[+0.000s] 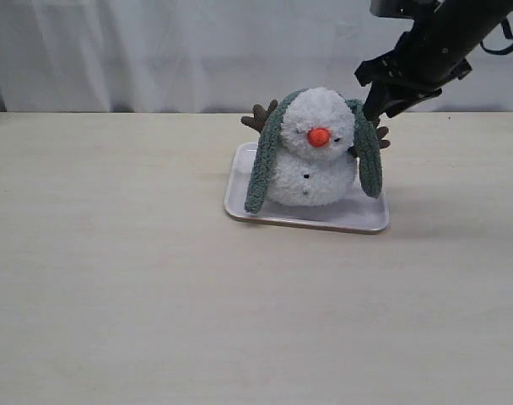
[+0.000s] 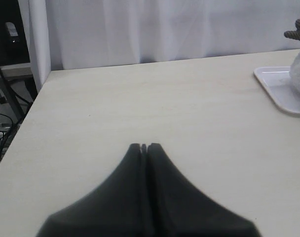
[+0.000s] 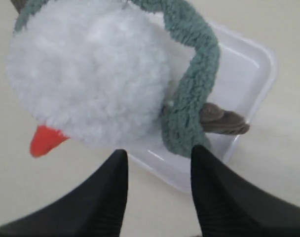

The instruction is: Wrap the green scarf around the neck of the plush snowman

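Right gripper released, jaws spread beside green scarf end, likely to cross it | left gripper clenched empty, idle toward left edge of desk | scarf draped over plush snowman on tray, near far edge

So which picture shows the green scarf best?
The exterior view: the green scarf hangs over the plush snowman with both ends showing. The right wrist view shows one side close up; the left wrist view shows none.
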Robot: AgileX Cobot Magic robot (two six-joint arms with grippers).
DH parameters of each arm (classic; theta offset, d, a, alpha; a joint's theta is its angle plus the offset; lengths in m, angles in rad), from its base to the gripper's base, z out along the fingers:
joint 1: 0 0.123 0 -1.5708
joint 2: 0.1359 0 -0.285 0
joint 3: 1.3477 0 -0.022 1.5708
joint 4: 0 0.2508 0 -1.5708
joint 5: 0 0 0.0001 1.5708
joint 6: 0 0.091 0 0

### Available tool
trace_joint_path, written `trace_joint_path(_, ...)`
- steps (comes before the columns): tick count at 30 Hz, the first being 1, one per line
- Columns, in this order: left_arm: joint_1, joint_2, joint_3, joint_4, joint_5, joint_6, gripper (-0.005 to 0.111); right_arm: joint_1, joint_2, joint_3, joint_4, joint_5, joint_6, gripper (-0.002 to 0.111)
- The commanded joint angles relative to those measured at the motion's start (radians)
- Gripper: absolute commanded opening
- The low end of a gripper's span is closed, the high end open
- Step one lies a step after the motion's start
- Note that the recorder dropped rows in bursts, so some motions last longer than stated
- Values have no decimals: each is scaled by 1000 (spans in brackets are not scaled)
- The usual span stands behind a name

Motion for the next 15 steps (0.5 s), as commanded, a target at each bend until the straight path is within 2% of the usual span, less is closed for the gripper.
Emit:
trace_joint_path(1, 4, -2, 2, -1, -13, -5, 0, -19, -37, 135, 47, -47, -56, 48)
trace_joint_path(6, 4, -2, 2, -1, -13, -5, 0, -19, -66, 311, -14, -248, -71, 49)
trace_joint_path(15, 4, -2, 2, -1, -13, -5, 0, -19, -69, 617, 119, -752, -332, 49)
